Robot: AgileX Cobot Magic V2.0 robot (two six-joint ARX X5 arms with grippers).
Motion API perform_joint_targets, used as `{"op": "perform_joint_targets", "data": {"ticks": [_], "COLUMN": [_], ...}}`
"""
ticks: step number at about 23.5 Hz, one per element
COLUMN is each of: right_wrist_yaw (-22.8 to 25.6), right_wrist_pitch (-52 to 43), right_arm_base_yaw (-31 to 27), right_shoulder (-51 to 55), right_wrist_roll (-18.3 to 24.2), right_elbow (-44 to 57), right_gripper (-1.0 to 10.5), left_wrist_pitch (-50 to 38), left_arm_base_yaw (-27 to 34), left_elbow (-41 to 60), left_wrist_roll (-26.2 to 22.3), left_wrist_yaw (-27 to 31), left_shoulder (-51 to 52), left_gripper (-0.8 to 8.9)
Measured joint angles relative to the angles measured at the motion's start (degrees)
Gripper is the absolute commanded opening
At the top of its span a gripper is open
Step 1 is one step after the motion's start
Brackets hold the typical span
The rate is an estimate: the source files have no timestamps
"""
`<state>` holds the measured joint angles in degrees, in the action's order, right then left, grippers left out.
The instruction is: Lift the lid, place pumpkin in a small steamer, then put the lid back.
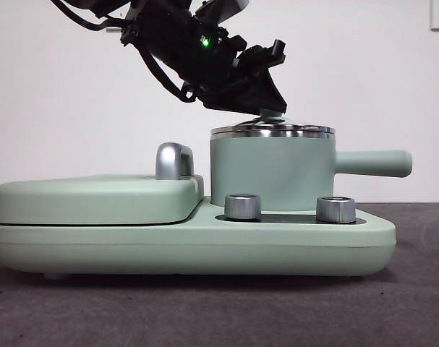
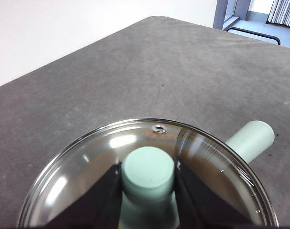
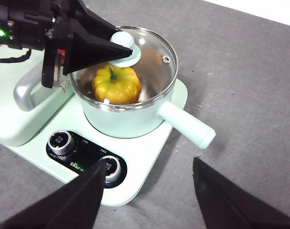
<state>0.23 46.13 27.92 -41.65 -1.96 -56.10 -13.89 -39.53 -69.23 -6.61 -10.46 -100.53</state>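
the pumpkin sits inside the small steamer, seen only from the right wrist view through the lid; the front view hides it behind the pot wall. the lid rests on the steamer's rim, seemingly flush. the left gripper pinches the lid's knob between its jaws. the steamer's handle points to 3 o'clock in the front view. the right gripper hangs spread apart, near the dials.

Glass lid sits on mint steamer; yellow pumpkin inside, upright.
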Motion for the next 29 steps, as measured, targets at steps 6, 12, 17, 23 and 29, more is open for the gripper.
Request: {"op": "perform_joint_targets", "data": {"ticks": [6,12,17,23,29], "right_wrist_yaw": [0.0,0.0,0.0,0.0,0.0], "right_wrist_pitch": [0.0,0.0,0.5,0.7,0.8], "right_arm_base_yaw": [0.0,0.0,0.0,0.0,0.0], "right_shoulder": [0.0,0.0,0.0,0.0,0.0], "right_wrist_roll": [0.0,0.0,0.0,0.0,0.0], "right_elbow": [0.0,0.0,0.0,0.0,0.0], "right_gripper": [2.8,2.8,2.8,2.8,2.8], "left_wrist_pitch": [1.0,1.2,0.8,-1.8,0.0], "left_arm_base_yaw": [0.0,0.0,0.1,0.1,0.1], "left_elbow": [-0.4,-0.5,-0.5,-0.5,-0.5], "left_wrist_roll": [-0.9,-3.0,-4.0,-3.4,1.8], "left_wrist_yaw": [1.0,1.1,-0.5,-3.0,-3.2], "left_shoulder": [0.0,0.0,0.0,-0.1,0.8], "left_gripper": [0.15,0.15,1.12,2.63,2.87]}}
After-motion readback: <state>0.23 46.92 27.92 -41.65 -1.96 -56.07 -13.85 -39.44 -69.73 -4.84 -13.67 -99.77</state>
